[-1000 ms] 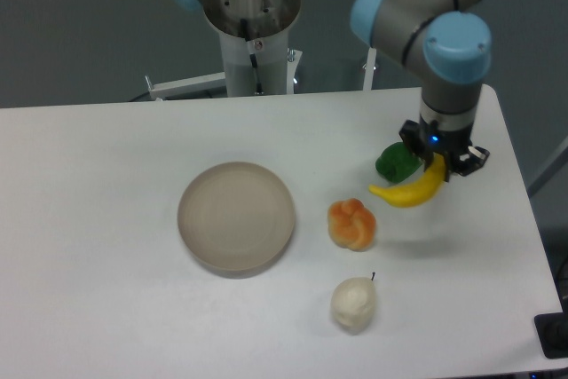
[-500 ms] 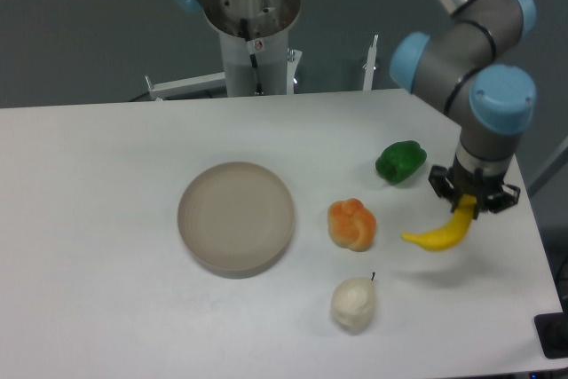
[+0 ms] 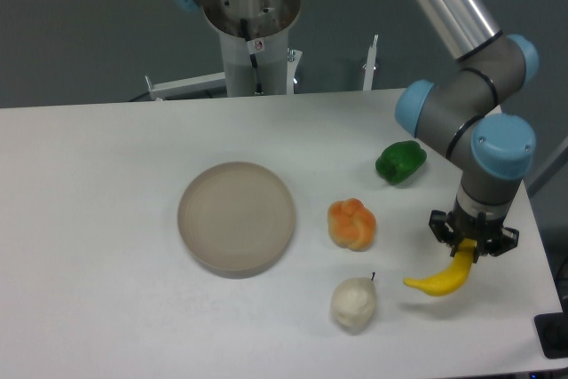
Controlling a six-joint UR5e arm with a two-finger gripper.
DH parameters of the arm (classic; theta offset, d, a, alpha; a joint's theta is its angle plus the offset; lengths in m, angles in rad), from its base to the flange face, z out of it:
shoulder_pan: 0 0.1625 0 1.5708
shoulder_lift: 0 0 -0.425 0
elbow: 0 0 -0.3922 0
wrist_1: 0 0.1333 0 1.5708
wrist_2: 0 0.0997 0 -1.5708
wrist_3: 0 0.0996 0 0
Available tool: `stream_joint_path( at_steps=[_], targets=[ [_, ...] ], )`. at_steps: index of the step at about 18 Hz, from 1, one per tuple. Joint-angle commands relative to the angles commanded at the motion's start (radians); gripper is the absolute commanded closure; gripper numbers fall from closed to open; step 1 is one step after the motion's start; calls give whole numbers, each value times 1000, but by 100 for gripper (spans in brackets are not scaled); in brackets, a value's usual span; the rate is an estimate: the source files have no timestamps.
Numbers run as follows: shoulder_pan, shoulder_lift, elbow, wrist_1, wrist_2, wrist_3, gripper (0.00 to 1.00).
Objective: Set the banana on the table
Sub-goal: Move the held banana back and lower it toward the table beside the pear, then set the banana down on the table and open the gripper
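My main worry here is the release: the banana (image 3: 440, 278) hangs by one tip only, so if I let go while it is above the table (image 3: 106, 219) it may drop on its curved back, rock or roll, and the table's right edge in the lower right of the frame is not far off. A slip is also possible, since the hold is on the tapered end and the rest of the fruit sticks out to the lower left, levering against the pinch. The pear-like fruit (image 3: 354, 303) lies to its left, apart from it, so I judge a bump there less likely. The gripper (image 3: 473, 247) points straight down in the lower right of the frame, its fingers pressed close on the banana's upper end. I cannot tell whether the low end of the banana touches the tabletop; a faint shadow lies beneath it. The orange fruit (image 3: 352, 224), green pepper (image 3: 400, 161) and beige plate (image 3: 236, 216) sit well clear, further left and up.
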Motion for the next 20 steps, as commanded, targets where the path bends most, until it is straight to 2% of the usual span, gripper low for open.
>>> stream_joint_path(
  at_steps=[3, 7, 9, 20],
  targets=[
    [-2, -17, 15, -3, 0, 1, 75],
    [-2, -34, 3, 2, 8, 35, 75],
    [2, -34, 3, 0, 8, 75, 74],
    [6, -35, -5, 0, 9, 90, 73]
  ],
)
